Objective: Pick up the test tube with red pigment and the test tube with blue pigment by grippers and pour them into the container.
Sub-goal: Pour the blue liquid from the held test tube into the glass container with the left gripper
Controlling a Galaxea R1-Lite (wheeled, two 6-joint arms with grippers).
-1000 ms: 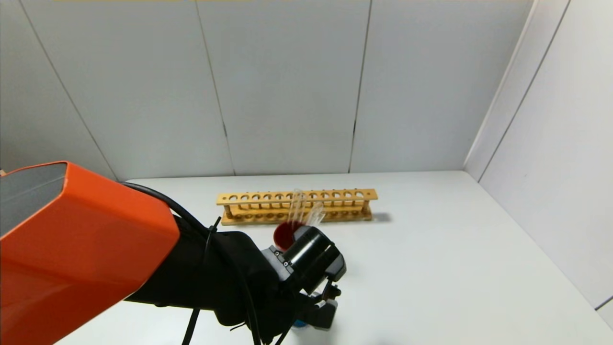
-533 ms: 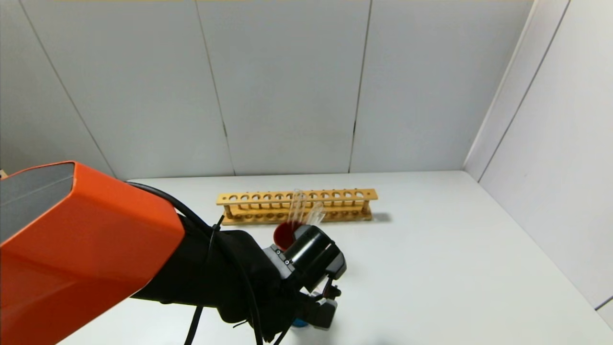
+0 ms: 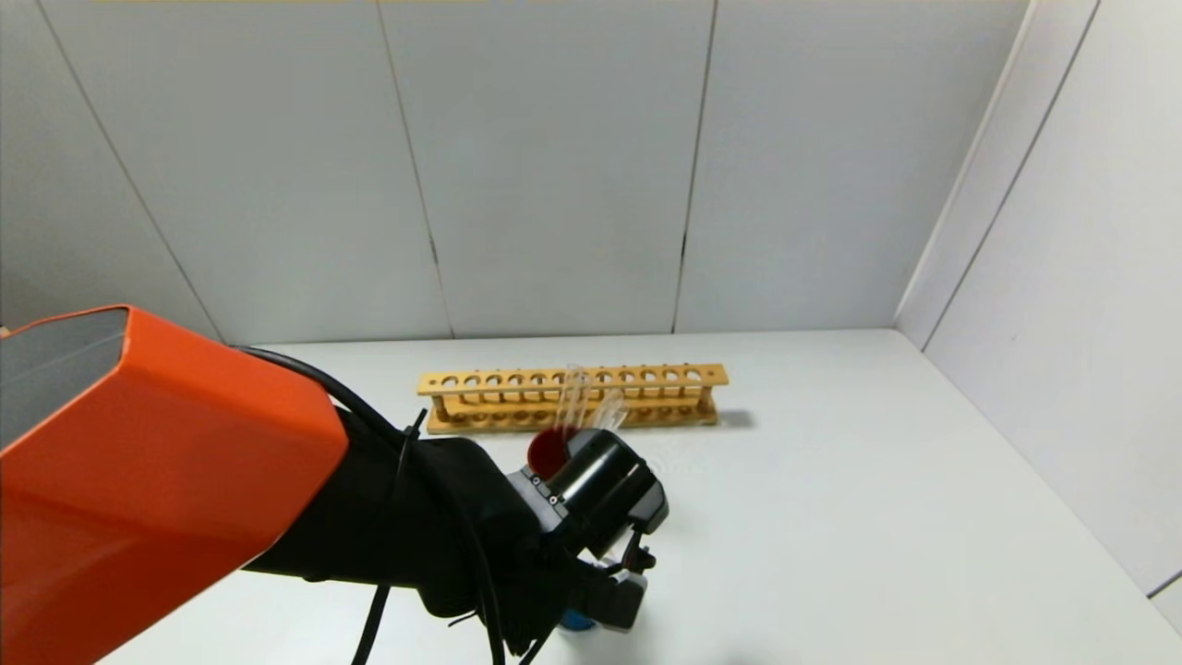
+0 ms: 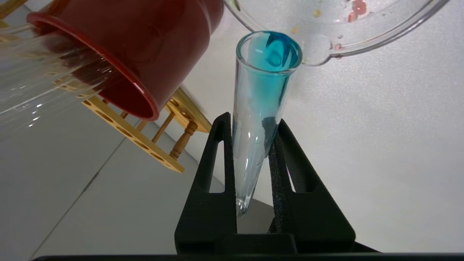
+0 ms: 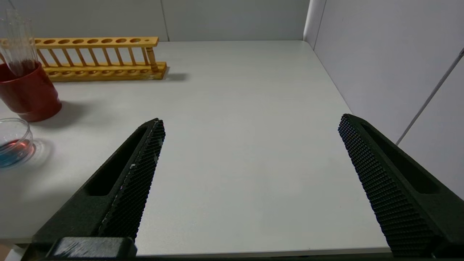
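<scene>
Left gripper at lower centre of the head view, its 2 fingers clamped on the test tube with blue pigment, tipped mouth-first at the container rim. Right gripper fingers spread wide, holding nothing, above the table.

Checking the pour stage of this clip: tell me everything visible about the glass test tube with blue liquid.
The slender clear glass test tube with blue pigment is clamped between the black fingers of the left gripper, round end by the gripper, tilted mouth-first toward the spout of the low clear glass container. Teal liquid fills its mouth end. Whether the rims touch is unclear. In the head view, the arm hides all but a blue glimpse.
</scene>
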